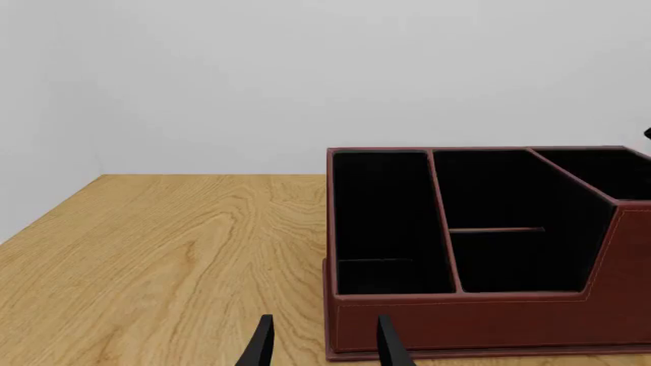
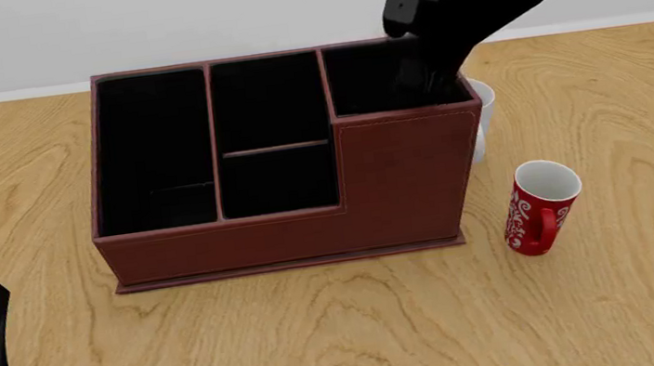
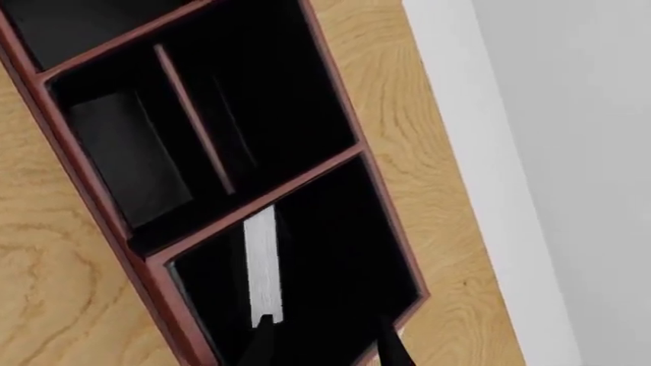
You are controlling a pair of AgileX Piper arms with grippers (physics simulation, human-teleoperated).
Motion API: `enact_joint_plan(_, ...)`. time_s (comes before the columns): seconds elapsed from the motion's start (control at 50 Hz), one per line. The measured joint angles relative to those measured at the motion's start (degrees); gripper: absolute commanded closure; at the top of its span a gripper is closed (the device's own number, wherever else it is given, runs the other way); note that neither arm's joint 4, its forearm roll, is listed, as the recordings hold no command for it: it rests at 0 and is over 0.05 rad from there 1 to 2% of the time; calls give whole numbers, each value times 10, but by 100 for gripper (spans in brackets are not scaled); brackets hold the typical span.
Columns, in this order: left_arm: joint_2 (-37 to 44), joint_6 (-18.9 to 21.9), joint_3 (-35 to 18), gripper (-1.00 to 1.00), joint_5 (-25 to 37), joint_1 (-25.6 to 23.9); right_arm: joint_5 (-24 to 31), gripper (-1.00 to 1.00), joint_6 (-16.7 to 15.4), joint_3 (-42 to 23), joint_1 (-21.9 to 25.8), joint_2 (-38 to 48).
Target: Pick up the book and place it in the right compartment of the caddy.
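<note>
Your right gripper (image 3: 323, 343), fingers parted around the book (image 3: 262, 267), hangs over the caddy (image 2: 402, 183); the book stands upright inside its right compartment (image 2: 370, 79), directly below.

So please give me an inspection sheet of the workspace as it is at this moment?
Surface: wooden table, light grain, no marks seen.
Job's things: caddy upright; book stands inside the right compartment, white page edges showing.
Clutter: red mug stands right of the caddy; a white object sits partly hidden behind the caddy's right corner.
Grippers: right tool open, fingertips at the right compartment beside the book; left tool open, low near the caddy's front left corner.
Cables: nothing seen.
Surroundings: plain pale wall.
</note>
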Motion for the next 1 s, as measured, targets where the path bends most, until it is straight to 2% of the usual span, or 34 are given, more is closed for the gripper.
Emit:
enact_joint_plan(0.24, 0, 0, 0, -100, 0, 0, -6, -100, -2, 17, 9, -36)
enact_joint_plan(0.42, 0, 0, 0, -100, 0, 0, -40, -100, -8, 72, 20, -105)
enact_joint_plan(0.68, 0, 0, 0, -100, 0, 0, -159, -100, -22, 195, 4, -205)
enact_joint_plan(0.86, 0, 0, 0, -100, 0, 0, -236, -100, -6, 277, 0, -285)
enact_joint_plan(1.0, 0, 0, 0, -100, 0, 0, -292, -100, 28, 339, 1, -344)
